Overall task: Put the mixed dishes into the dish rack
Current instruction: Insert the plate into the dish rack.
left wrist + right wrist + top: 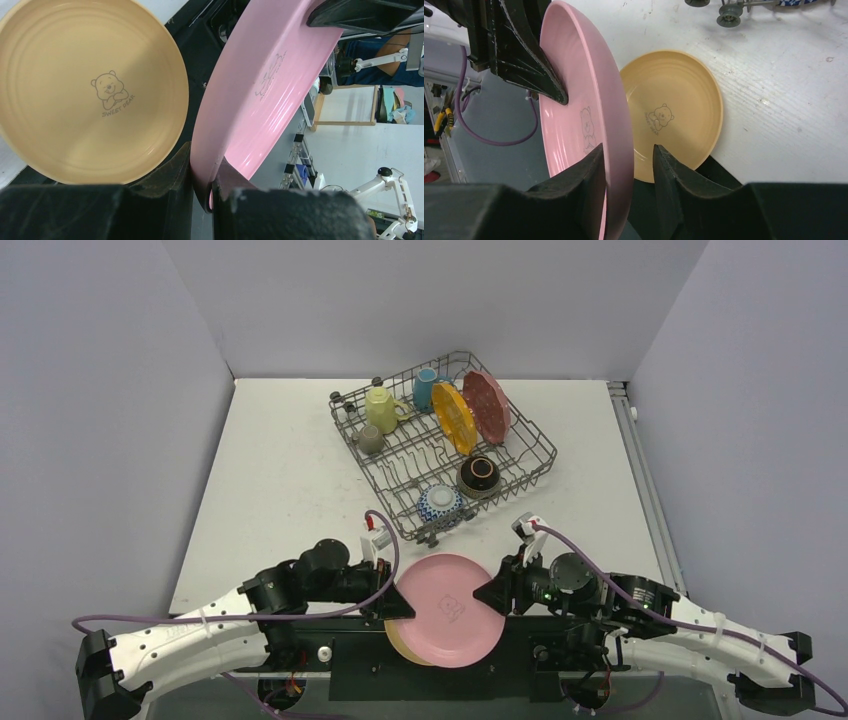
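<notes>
While left fingers point(160, 182) clamp the pink plate point(450, 608) at its rim, I log right fingers point(674, 175) straddling it, unclosed.

a robot lab test cell: white table point(280, 480), blank grey walls point(420, 300) around it, purple cable point(396, 555) trailing.

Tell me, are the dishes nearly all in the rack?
Nearly. Three mugs, two bowls, the orange plate and the red plate already sit in the dish rack. The left hand grips the pink plate by its rim; the right hand has its jaws open around the opposite edge. The tan plate lies on the table, waiting.
</notes>
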You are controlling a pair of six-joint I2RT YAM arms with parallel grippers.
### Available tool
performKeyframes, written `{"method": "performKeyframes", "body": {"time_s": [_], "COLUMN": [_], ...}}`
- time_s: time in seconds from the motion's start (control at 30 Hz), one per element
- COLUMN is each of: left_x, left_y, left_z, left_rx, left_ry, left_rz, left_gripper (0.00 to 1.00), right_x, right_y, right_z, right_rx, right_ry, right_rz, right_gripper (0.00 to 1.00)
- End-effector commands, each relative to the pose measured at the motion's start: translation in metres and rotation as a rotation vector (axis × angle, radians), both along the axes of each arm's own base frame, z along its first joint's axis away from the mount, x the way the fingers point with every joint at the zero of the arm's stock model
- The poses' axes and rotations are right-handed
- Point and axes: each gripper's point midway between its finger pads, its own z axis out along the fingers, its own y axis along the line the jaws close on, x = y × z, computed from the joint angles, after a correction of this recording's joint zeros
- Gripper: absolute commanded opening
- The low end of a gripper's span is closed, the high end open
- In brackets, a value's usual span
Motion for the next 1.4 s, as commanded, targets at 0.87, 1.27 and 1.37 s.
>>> {"method": "performKeyframes", "body": {"time_s": [0.87,1.27,1.37], "left_x": [0.034,0.051,0.056], "left_y": [0.019,0.051,0.063], "left_z": [0.043,0.079,0.094], "left_rx": [0.037,0.097,0.105], "left_ry": [-0.197,-0.358,-0.407], "left_rz": [0.131,0.223,0.264], "left_gripper": [0.82,0.96,0.96], "right_x": [0.019,0.057,0.067], "right_y": [-0.013,-0.036,-0.038], "right_z": [0.03,0.087,0.113], "right_rx": [-0.067,-0.176,-0.186], "right_ry": [-0.076,-0.218,-0.266], "right_rz": [-0.067,-0.224,-0.252], "right_gripper": [0.0,0.0,0.0]}}
